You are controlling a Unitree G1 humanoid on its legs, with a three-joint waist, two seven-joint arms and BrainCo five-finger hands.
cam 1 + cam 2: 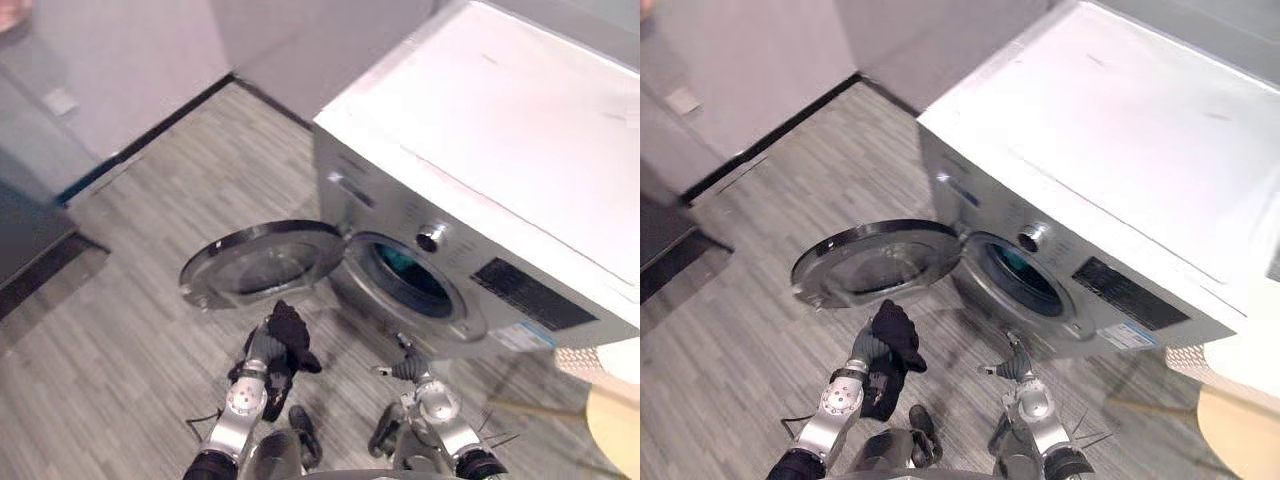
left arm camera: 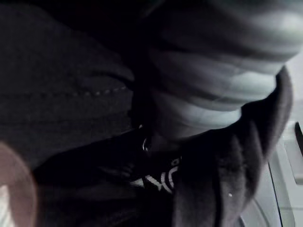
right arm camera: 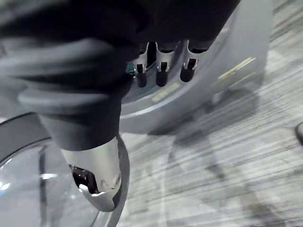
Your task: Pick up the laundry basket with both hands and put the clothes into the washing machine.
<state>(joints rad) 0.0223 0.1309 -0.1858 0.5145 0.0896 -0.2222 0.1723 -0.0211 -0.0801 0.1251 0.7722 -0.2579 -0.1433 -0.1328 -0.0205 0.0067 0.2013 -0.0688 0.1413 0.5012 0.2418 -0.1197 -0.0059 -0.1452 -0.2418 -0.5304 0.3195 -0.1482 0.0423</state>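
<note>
Black soft cloth garment (image 1: 291,332): it hangs bunched in the grip of the robot's left hand (image 1: 262,347), lifted off the grey wood-patterned floor (image 1: 120,340). It is just in front of the round glass door (image 1: 262,262) of the silver front-loading washing machine (image 1: 480,150), which stands swung wide open to the left. The left wrist view looks straight into dark folds with a stitched seam, and the fingertips are buried in the cloth, so I cannot tell how the left hand is closed on it.

The right hand (image 1: 408,367) hangs empty near the machine's lower front. Its fingers (image 3: 161,66) are straight and loose, the thumb apart, holding nothing.

The garment looks light and limp. It should sag and slide rather than keep a shape, and a loose end could catch on the door rim. A grasp around the thick middle of the bundle seems safest.

As it hangs, it is a rounded lump with no clear long axis. One small flap sticks out toward the robot's right, the side of the round drum opening (image 1: 412,280), where something teal (image 1: 398,262) already shows inside.
</note>
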